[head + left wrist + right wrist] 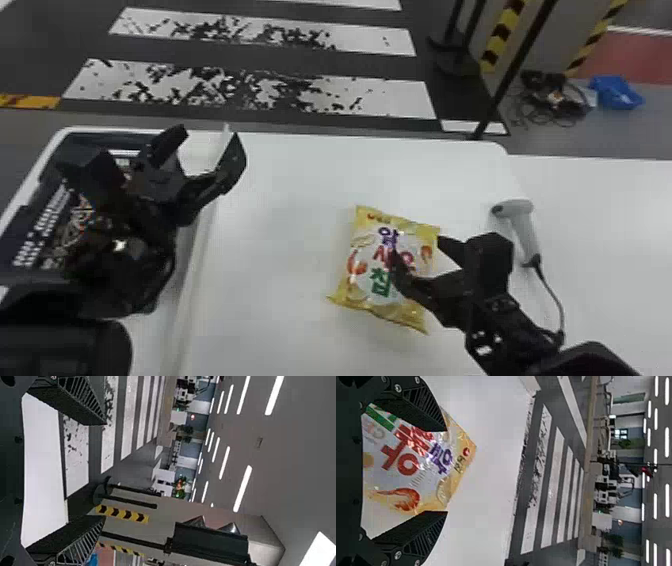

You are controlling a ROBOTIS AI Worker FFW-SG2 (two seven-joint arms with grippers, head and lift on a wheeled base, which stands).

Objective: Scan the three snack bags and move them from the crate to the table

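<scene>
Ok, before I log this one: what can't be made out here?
- Crate contents, head view: mostly hidden behind the left arm.
- Snack bag, head view: partly behind a finger of the right gripper; contact can't be confirmed.
- Bag's end nearest the robot, right wrist view: hidden by the gripper's body.
- Scanner cord's far end, head view: lost behind the right arm.

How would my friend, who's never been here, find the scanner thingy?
Start with the big white table and look toward the robot's right, past the yellow-and-white snack bag and the right gripper. There lies the scanner: hard, pale grey, with a rounded head and a slim handle. Unlike the crinkly, printed bag, it has a black cable.
</scene>
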